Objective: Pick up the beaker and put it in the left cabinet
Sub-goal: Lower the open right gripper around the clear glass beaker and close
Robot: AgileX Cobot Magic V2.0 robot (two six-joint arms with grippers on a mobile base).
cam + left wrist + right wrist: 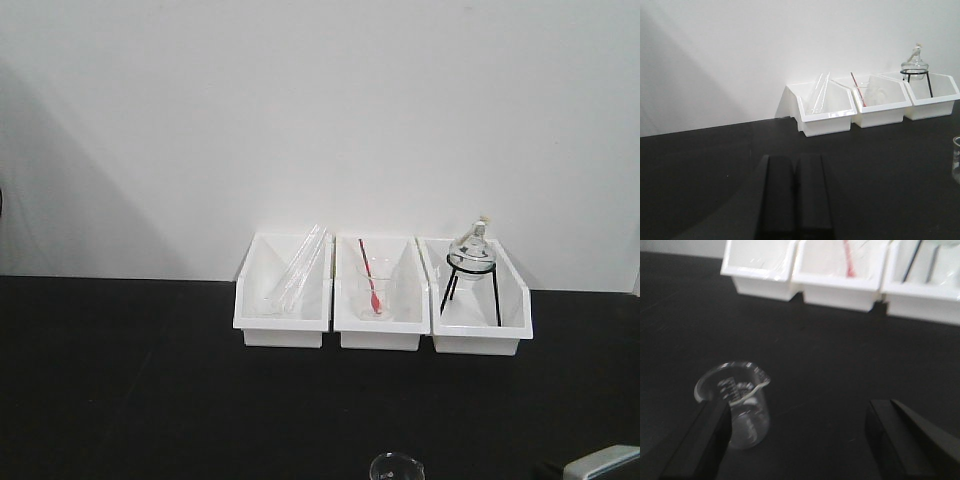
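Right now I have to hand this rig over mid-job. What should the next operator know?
Left gripper: shut, holding nothing.
Right gripper: open wide, holding nothing.
The beaker stands upright on the black counter, still ahead of the right gripper and off to its left, not yet in the gap. No contact yet.
Done: part of the approach only, no grasp yet.
To do: centre on the beaker, close, lift and carry it to the left cabinet, which can't be identified from these views.
Leave alone the beaker with the red stirrer in the middle white bin.
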